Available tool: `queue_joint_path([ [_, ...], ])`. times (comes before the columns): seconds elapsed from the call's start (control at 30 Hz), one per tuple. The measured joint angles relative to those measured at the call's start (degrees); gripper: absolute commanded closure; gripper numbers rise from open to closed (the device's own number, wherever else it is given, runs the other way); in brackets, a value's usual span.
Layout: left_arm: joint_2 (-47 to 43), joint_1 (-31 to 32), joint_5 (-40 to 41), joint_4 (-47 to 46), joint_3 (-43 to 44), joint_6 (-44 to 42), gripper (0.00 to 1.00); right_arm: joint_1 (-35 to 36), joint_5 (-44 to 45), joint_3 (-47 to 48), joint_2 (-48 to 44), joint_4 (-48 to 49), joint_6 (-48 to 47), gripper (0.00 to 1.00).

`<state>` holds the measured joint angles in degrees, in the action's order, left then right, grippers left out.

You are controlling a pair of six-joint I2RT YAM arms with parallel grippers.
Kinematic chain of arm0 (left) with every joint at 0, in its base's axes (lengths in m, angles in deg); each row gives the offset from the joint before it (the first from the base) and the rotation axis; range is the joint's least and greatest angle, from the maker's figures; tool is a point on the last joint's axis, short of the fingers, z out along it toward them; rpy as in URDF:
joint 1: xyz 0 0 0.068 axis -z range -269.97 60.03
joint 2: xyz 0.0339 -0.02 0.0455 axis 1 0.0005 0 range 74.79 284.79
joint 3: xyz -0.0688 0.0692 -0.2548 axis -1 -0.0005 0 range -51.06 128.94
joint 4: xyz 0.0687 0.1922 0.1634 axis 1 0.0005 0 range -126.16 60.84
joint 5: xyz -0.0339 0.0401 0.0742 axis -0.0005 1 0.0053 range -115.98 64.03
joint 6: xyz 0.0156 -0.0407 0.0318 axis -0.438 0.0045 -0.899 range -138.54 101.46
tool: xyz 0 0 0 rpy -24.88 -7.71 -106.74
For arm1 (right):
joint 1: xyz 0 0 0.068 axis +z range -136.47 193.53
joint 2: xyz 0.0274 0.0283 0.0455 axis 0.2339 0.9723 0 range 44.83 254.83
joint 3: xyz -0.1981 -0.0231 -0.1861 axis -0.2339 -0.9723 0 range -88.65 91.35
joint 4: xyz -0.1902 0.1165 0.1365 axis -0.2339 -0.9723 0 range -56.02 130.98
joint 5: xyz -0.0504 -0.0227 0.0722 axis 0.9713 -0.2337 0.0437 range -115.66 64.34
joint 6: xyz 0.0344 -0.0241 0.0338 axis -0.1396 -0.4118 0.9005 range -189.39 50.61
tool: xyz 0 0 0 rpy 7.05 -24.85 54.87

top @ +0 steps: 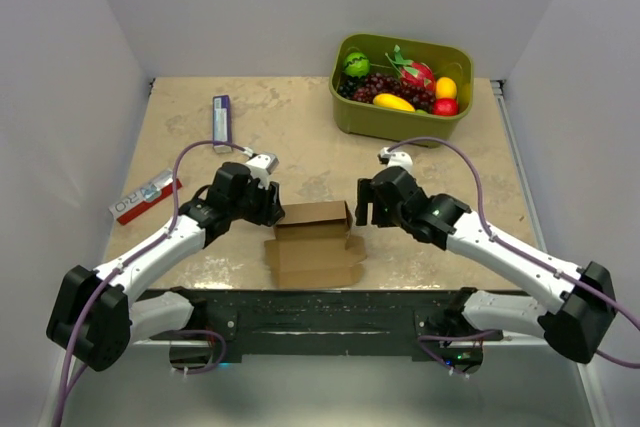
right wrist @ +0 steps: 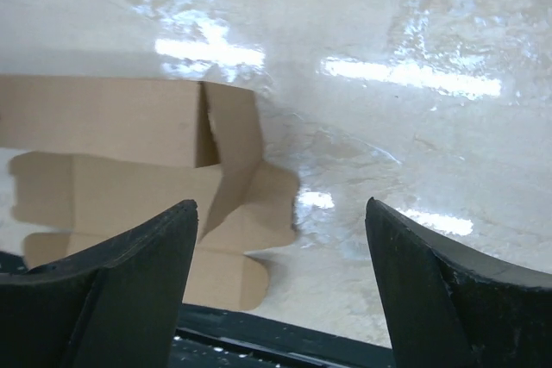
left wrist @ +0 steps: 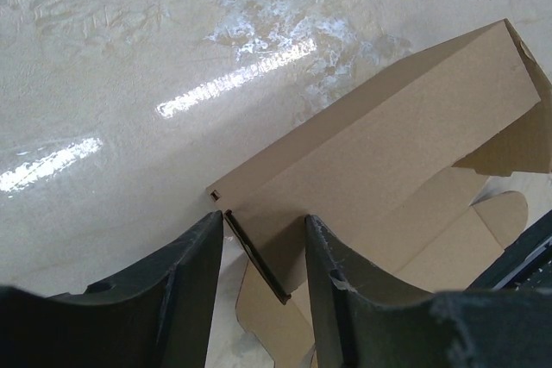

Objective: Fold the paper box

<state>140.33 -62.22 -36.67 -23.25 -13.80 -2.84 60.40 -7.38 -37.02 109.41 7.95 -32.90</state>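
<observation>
Box on surface, near edge, long axis L–R. L end effector half-open, straddling box's left flap. R end effector wide, empty, just off right end.

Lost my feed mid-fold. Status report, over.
Left gripper open, astride paper box's end flap. Right gripper open, touching nothing. Box half-formed, near panels flat. Fruit bin well behind.

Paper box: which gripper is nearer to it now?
Left. The left gripper straddles a flap of the paper box; the right gripper sits open just off its other end.
</observation>
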Motion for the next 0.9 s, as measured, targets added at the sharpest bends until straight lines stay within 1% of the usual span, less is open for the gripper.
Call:
queue_joint_path([
  [0.2,-0.1,0.0,0.0,0.0,0.0,-0.3,0.54,-0.3,0.6,-1.5,6.7,-0.2,-1.5,0.2],
  [0.37,-0.1,0.0,0.0,0.0,0.0,-0.3,0.54,-0.3,-0.5,-4.0,7.3,1.8,-2.3,0.2],
  [0.9,-0.1,0.0,-0.3,0.0,0.0,-0.5,0.54,-0.3,-5.8,-16.0,6.9,22.4,-7.7,0.23],
])
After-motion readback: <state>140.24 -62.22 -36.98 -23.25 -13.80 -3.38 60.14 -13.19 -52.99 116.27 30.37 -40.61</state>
